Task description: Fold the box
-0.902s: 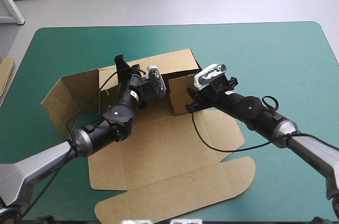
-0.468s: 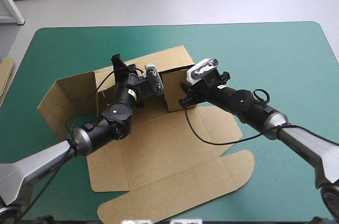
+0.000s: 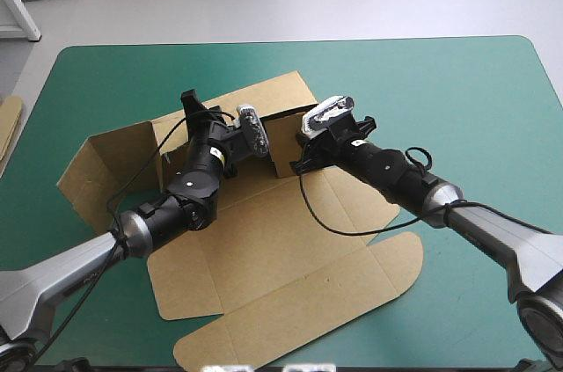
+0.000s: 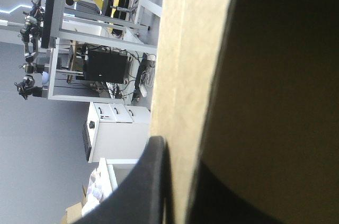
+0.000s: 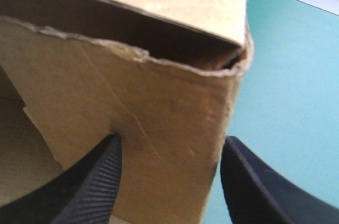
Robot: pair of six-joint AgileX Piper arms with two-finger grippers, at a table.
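Observation:
The brown box lies partly folded on the teal-green cover, its lid panel flat toward the near edge. Its back wall stands raised. My left gripper is at that wall's left end; in the left wrist view the gripper is shut on the board's edge, one black finger showing. My right gripper presses a short side flap at the right end. In the right wrist view it is open, and the flap spans its fingers at the box's corner.
A side panel of the box stands tilted up at the left. An edge of more board shows at the table's left edge. Bare teal-green cover lies to the right of the box and beyond it.
Both grippers moved left and slightly away. The right one pushed the side flap in toward the back wall. The whole sheet slid and turned a little on the cover.

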